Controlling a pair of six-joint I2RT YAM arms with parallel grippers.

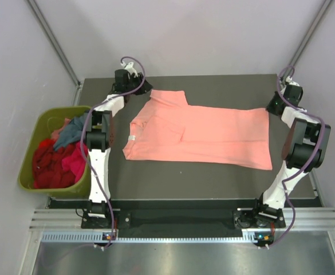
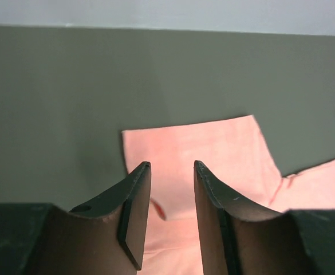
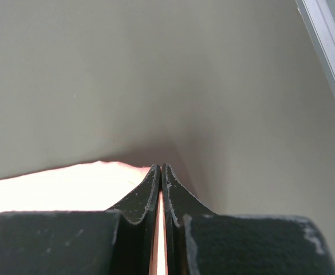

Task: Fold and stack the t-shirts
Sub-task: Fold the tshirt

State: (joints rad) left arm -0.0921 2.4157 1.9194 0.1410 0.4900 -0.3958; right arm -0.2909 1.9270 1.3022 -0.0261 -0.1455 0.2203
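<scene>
Top external view: a large salmon-pink cloth t-shirt [image 1: 213,134] is spread on the table [image 1: 184,177], limp and light, judged best pinched at corners. The left gripper [image 2: 172,167] is parted over a sleeve; the right gripper [image 3: 160,167] is clamped on its hem corner.

Overall light: bright, even and diffuse, coming from above; the pale walls [image 1: 184,34] read almost white.
Shadows: soft and faint; 1 dim smear on the table [image 3: 173,149] just past the tips of the right gripper [image 3: 161,166].
Glare: a mild sheen on the metal plate [image 1: 184,258] at the near edge; the salmon-pink t-shirt [image 3: 52,189] is washed pale in the right wrist view.
Focus, top view: sharp throughout, slightly grainy.
Focus, wrist views: the left gripper [image 2: 172,165] and the right one are soft near the lens; cloth edges are mildly blurred.
Distortion: the 2 corner posts [image 1: 52,40] slant inward toward the table.
</scene>
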